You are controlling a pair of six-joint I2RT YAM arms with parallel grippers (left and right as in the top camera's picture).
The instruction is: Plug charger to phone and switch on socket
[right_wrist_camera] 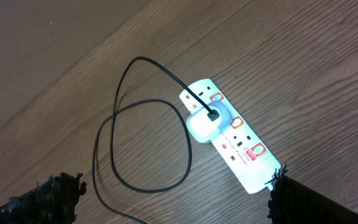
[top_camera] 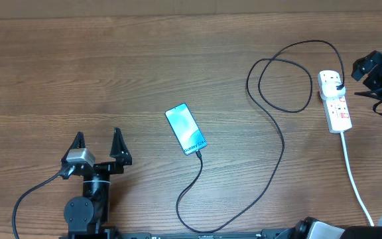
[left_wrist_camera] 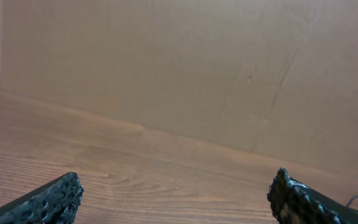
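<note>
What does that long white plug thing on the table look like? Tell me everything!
The socket is a long white power strip, plastic by its look, lying flat on the wooden table, at its right side. It has small red switches beside its outlets. A white adapter sits plugged into one outlet near one end, and a thin black cable runs from it in loops across the table. A thick white cord leaves the strip's other end.

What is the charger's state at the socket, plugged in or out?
Plugged in: its white adapter sits in the socket, with the black cable leading off.
</note>
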